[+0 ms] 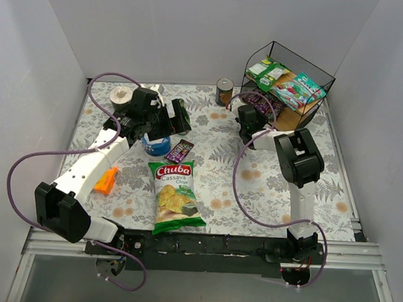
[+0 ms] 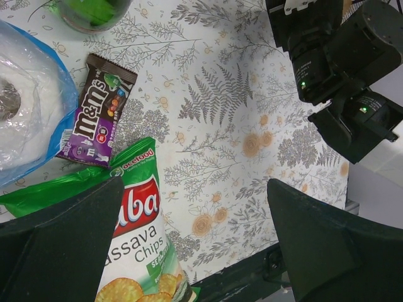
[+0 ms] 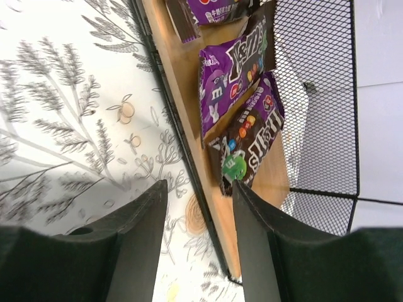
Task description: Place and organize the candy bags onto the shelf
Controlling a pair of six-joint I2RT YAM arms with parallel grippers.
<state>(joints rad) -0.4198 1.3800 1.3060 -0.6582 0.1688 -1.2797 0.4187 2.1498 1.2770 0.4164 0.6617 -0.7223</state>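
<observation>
Seen from above, the shelf (image 1: pixel 292 119) at the counter's (image 1: pixel 216 135) far right holds a green-and-white bag (image 1: pixel 268 72) and a teal bag (image 1: pixel 298 90) on its top board. The right wrist and top external cameras both show the lower board — overlapping M&M's packets (image 3: pixel 236 69) lie there, with the right end effector (image 3: pixel 198 233) parted and empty before them. The left wrist view shows the left end effector (image 2: pixel 195 245) spread wide and empty over the Chuba bag (image 2: pixel 138 220) — a loose brown packet (image 2: pixel 94 113) lies just beside that bag.
</observation>
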